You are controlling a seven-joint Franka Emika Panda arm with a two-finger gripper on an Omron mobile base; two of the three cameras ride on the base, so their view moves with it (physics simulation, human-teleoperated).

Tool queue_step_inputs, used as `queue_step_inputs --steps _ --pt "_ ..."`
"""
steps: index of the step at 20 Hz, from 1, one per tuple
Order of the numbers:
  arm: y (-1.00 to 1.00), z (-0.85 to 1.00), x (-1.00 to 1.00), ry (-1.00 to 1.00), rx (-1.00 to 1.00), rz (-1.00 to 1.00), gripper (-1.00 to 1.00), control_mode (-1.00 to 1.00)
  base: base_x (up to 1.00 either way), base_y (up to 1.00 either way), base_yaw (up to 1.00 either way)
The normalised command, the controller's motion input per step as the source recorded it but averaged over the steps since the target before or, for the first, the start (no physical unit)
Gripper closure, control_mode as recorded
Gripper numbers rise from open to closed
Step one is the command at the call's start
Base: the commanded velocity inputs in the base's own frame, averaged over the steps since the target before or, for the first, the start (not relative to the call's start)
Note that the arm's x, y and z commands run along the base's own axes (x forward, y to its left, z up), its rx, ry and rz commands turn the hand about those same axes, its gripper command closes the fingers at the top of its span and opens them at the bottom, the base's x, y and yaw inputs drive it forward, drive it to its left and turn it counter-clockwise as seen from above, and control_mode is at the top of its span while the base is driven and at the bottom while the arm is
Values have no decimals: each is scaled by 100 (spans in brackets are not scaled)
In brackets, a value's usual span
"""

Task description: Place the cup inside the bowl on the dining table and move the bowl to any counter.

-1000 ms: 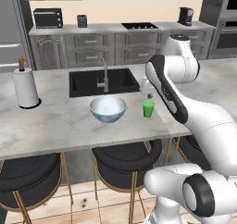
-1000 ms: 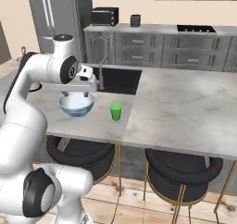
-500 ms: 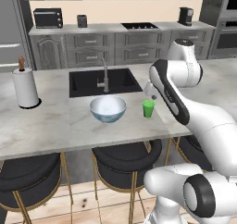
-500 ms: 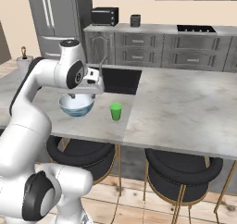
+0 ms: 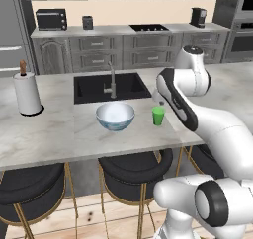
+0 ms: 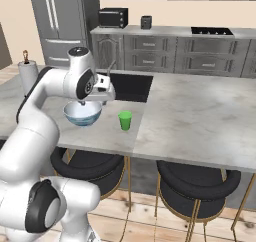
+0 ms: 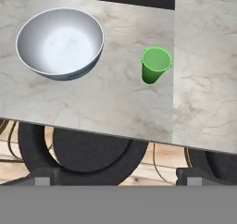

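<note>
Below the open end effector [image 6: 95, 100] stands the cup [image 7: 156, 65] (upright, untouched).

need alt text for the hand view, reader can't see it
Looking down on a marble table: an empty white bowl stands at upper left and an upright green cup apart to its right. Black stools show below the table edge.

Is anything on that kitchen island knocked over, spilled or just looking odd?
Nothing stands out. The green cup stands upright and empty on the dining table, apart from the bowl, which sits level and empty near the black sink. No spill or damage shows.
</note>
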Motion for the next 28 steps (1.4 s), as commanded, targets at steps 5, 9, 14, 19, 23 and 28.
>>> queue_step_inputs --steps 5,9,14,19,23,28 --pt "0 -4 40 -3 0 -6 -100 -100 0 0 0" --pt "-1 0 11 -3 0 -6 -100 -100 0 0 0" --pt "-1 0 1 0 0 -10 -100 -100 0 0 0" --pt "-4 0 0 0 0 -11 -100 -100 0 0 0" --pt "-15 -5 3 0 0 -11 -100 -100 0 0 0" --pt "-22 -1 17 0 0 -3 -100 -100 0 0 0"
